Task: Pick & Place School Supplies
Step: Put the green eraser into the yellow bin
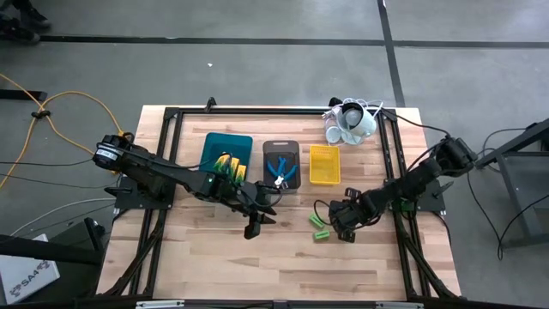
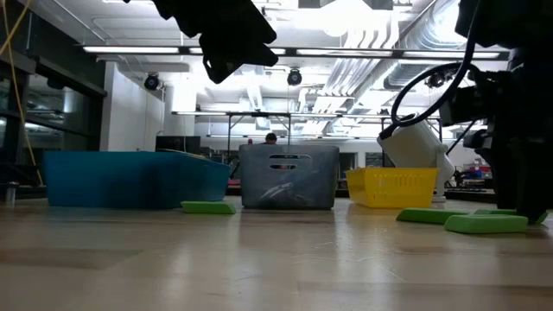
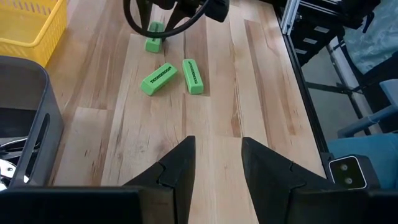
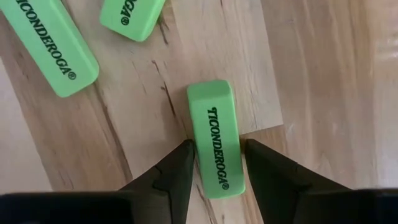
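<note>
A short bright green stick with black letters [image 4: 217,138] lies flat on the light wooden table [image 1: 214,266]. The right gripper [image 4: 216,163] is down over it. Its two dark fingers sit one on each side of the stick, still open, not yet clamped on it. Two more green sticks [image 4: 48,42] lie just beside it on the wood, apart from each other.

In the view from above, these sticks [image 1: 319,228] are on the right part of the table, in front of the small yellow basket [image 1: 324,164]. Nothing is in that basket.

Next to the yellow basket is a grey tray [image 1: 280,165]. It holds blue-handled pliers [image 1: 279,172]. Next to that is a teal tray [image 1: 225,149] with small yellow-and-green boxes [image 1: 230,166] at its near end.

The left gripper [image 3: 217,158] hangs above the table in front of the grey tray. Its fingers are apart and hold nothing.

A white cup-like bunch with cords [image 1: 350,122] sits at the far right corner.
</note>
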### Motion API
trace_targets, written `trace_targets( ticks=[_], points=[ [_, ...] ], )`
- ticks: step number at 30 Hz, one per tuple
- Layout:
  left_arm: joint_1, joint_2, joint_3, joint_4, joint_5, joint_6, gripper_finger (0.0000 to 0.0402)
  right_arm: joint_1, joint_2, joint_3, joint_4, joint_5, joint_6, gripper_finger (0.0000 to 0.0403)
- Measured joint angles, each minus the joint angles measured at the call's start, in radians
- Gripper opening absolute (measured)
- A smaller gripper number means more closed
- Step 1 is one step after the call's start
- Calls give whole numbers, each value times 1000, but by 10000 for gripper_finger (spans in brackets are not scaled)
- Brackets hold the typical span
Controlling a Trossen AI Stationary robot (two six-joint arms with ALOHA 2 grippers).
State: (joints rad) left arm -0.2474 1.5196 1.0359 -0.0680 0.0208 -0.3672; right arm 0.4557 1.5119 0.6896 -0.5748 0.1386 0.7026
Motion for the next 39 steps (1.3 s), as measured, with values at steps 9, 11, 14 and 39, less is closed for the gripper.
trace_targets(
  ticks=[9,11,14,39],
  points=[
    [0,0,0,0,0,0,127,0,-1,-3,10,-7,1,139],
    [0,0,0,0,0,0,127,0,-1,-3,10,-7,3,137],
    [0,0,0,0,0,0,127,0,-1,-3,12,-10,3,126],
    [0,0,0,0,1,0,127,1,-1,20,23,-61,11,82]
  ],
)
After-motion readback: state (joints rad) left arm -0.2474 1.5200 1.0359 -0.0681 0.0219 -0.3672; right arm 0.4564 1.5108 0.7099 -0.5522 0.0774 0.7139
